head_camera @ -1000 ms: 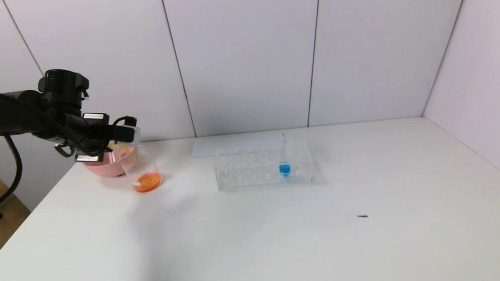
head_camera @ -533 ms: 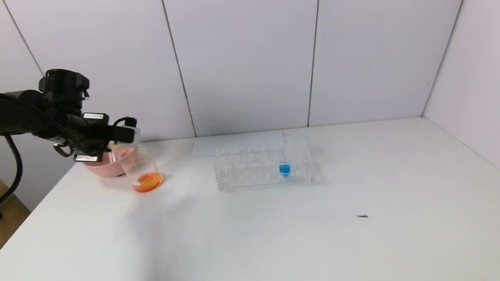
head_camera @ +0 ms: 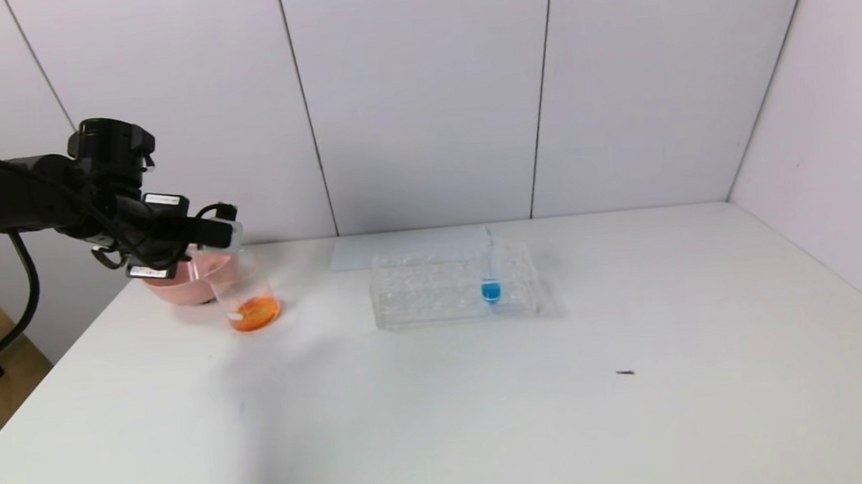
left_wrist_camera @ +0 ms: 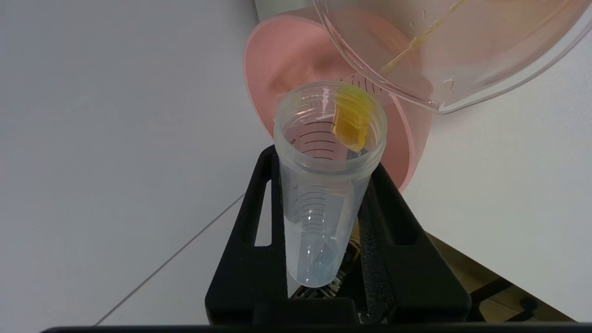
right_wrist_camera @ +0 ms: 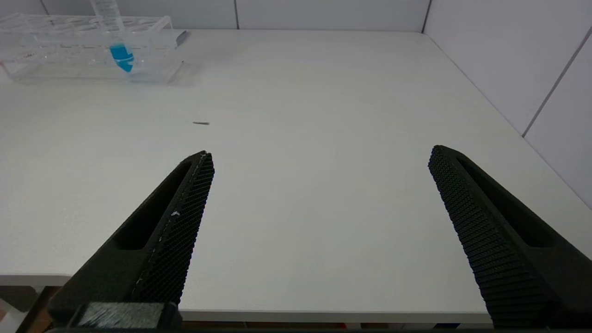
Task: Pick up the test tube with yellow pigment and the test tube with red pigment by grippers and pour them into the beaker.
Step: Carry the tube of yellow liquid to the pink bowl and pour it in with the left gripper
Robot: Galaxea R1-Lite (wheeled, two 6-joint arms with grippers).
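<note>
Barely shifted since before: left end effector [left_wrist_camera: 323, 185] clamped on ribbed clear yellow-smeared tube [left_wrist_camera: 326, 185], seemingly over tapered beaker [head_camera: 244, 293].

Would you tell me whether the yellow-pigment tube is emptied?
Nearly: the test tube lies tipped, only a yellow smear at its mouth by the beaker.

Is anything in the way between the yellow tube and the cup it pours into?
Nothing visible is. The left tool holds the test tube with yellow pigment tipped, its mouth right at the rim of the beaker. The pink bowl sits behind, not between.
</note>
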